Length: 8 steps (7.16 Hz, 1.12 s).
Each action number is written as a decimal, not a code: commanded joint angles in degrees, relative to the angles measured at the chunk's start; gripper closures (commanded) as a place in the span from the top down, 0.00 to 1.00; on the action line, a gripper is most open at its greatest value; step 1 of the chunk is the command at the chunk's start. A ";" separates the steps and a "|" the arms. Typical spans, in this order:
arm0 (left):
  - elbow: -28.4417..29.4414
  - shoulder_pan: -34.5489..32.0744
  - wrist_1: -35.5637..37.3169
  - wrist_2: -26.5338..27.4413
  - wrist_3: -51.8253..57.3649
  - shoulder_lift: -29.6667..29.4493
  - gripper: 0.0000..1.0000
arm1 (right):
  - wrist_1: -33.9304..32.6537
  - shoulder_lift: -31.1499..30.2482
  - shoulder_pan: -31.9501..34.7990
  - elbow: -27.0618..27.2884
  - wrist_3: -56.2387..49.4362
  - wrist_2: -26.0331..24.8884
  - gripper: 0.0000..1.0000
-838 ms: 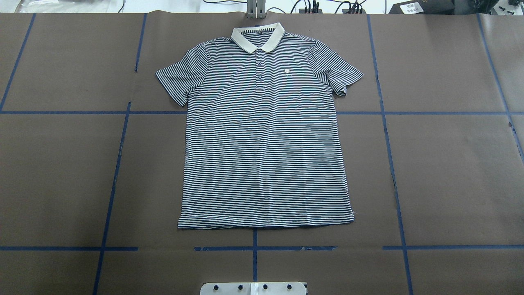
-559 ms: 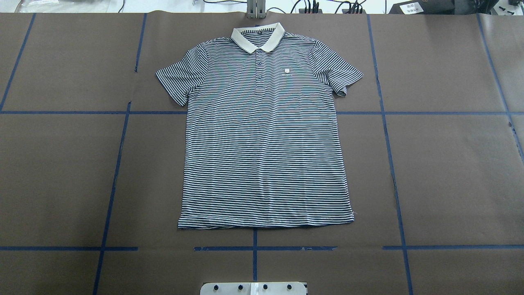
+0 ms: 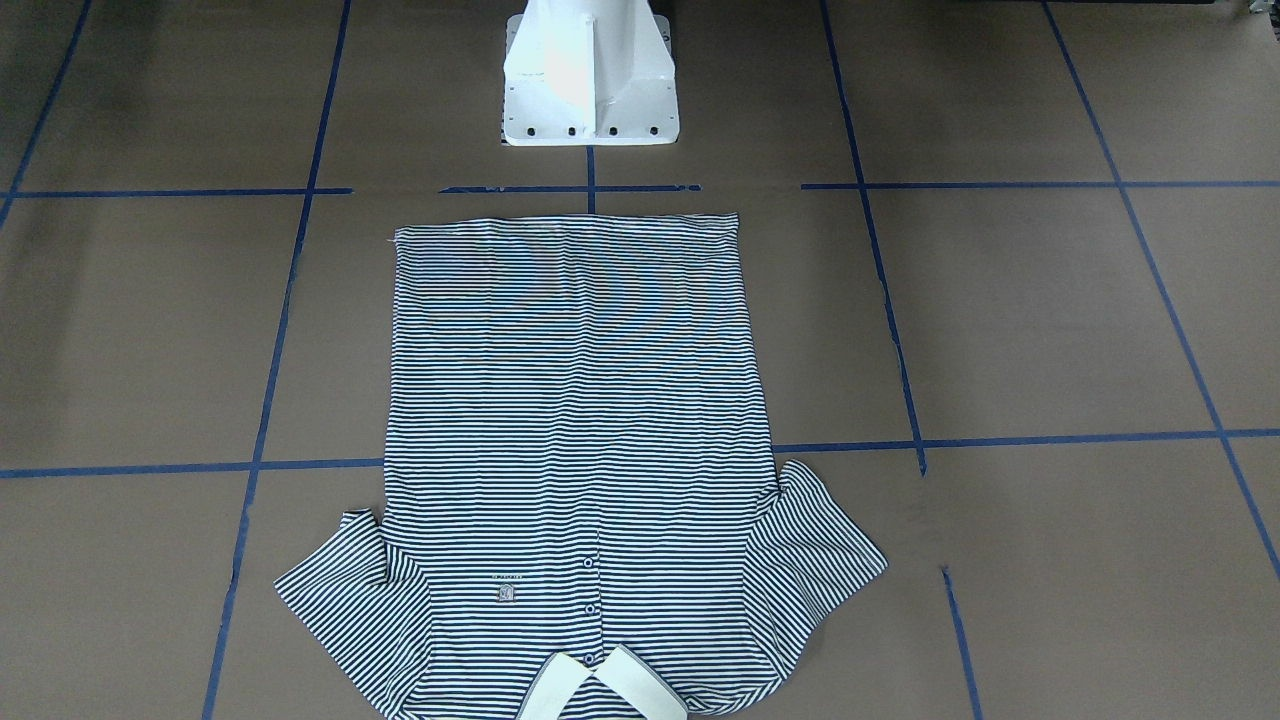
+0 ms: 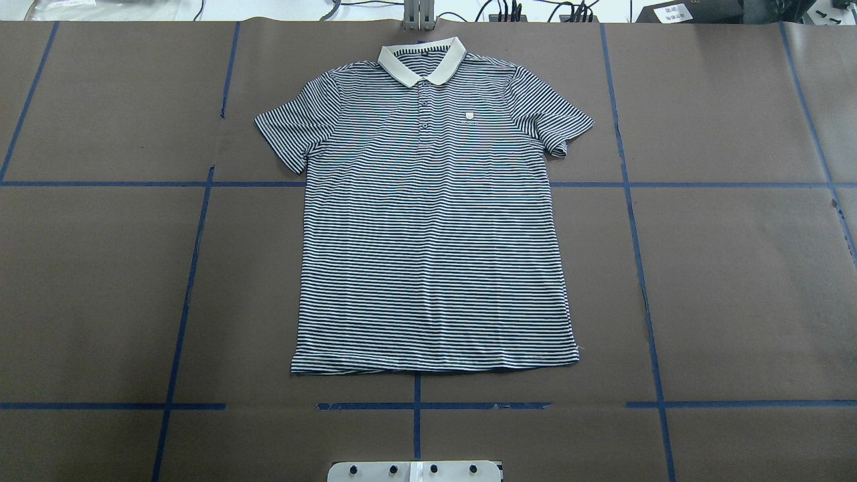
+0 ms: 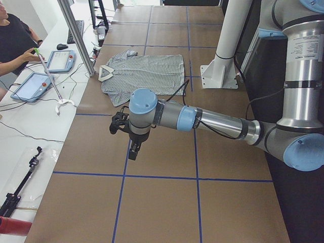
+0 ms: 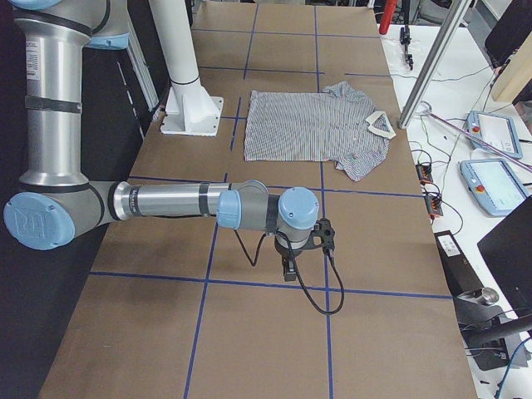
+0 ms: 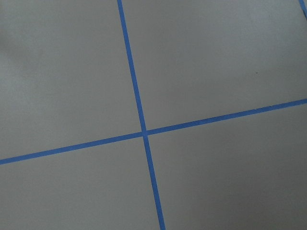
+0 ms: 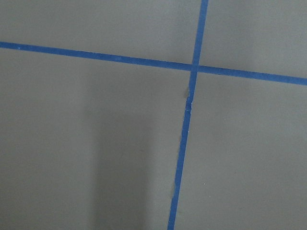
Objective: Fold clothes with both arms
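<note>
- Table [image 4: 736,268] is covered in matte brown paper, gridded with blue tape [image 4: 187,268].
- Striped shirt [image 4: 432,234] is laid flat mid-table, buttons up. Its cream collar [image 4: 422,63] is pointed away from the base [image 3: 590,90] and is cut off in the front view.
- Left gripper [image 5: 132,152] and right gripper [image 6: 288,270] are caught only from the sides, over bare paper well apart from the shirt. How open they are can't be told.

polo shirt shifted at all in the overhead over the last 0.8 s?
No. The polo shirt lies flat in the same spot, its hem at the same gap from the blue tape line as before.
</note>
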 commanded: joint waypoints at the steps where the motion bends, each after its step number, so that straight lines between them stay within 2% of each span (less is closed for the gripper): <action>1: 0.52 0.09 -1.43 0.16 0.49 -0.11 1.00 | 9.97 0.03 -4.78 -0.15 11.69 1.44 1.00; 2: 0.52 0.44 -3.96 0.78 0.32 0.06 1.00 | 22.47 0.21 -8.82 -2.15 19.20 0.92 1.00; 3: 0.79 0.44 -4.60 0.26 -0.29 0.24 1.00 | 32.51 4.73 -11.04 -9.14 26.84 1.00 1.00; 5: 0.80 0.44 -5.13 -0.01 0.32 1.02 1.00 | 40.93 18.68 -17.53 -20.49 48.00 0.65 1.00; 6: 0.61 0.44 -5.13 -0.44 0.32 1.20 1.00 | 42.10 24.15 -20.70 -23.33 55.67 -3.35 1.00; 8: 0.96 0.44 -5.13 -5.70 -0.03 1.56 1.00 | 42.54 32.34 -31.84 -23.71 76.66 -20.45 0.97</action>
